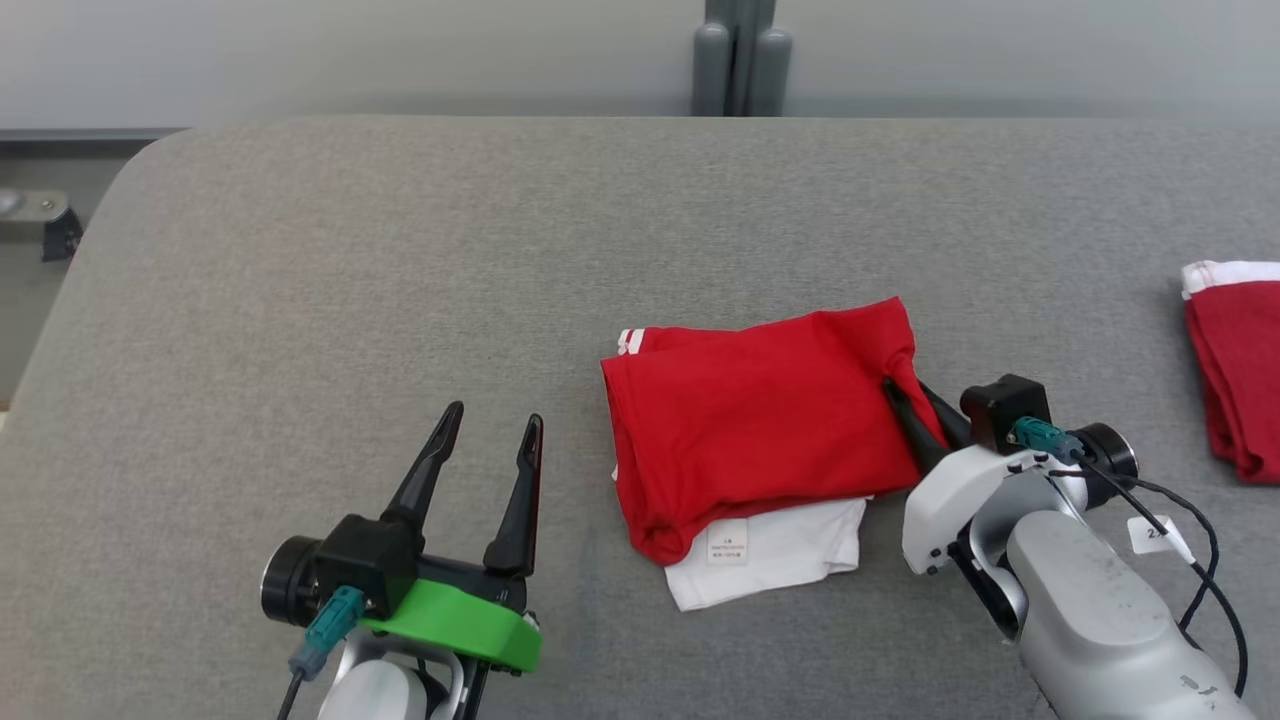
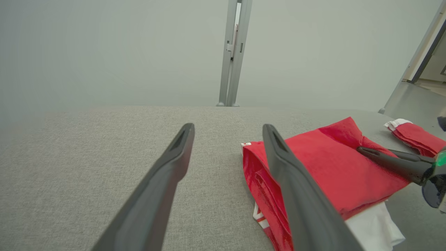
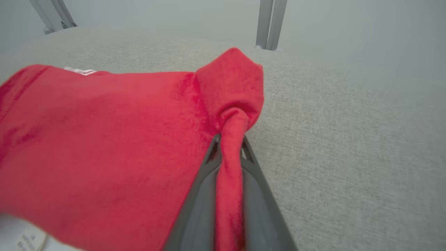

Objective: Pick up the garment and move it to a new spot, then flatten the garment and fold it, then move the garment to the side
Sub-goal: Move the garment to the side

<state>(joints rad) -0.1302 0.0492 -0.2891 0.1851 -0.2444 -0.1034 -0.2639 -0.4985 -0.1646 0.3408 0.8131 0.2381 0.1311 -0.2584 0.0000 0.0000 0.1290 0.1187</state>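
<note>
Here, nearest the lens, the left gripper hangs over the grey table with its two dark fingers spread wide and nothing between them. It is moving apart from the work, and it seems left free because one arm is enough for what comes next.

Just past those tips and off to their right lies the garment, a red shirt folded into a compact block. A white layer pokes out from under its near edge and carries a small label.

The right gripper comes at the block from its right-hand edge. Its fingers are drawn narrow and pinch a ridge of red cloth, which bunches into a raised peak just ahead of the tips in the right wrist view. A low grip on the edge like this suggests a drag across the table rather than a lift, so the fold is likely to hold.

Well to the right of those fingers, near the table's edge, rests a second red piece with a white band. It looks like the side spot where the folded shirt is headed. Beyond everything, a grey post stands at the table's far edge.
</note>
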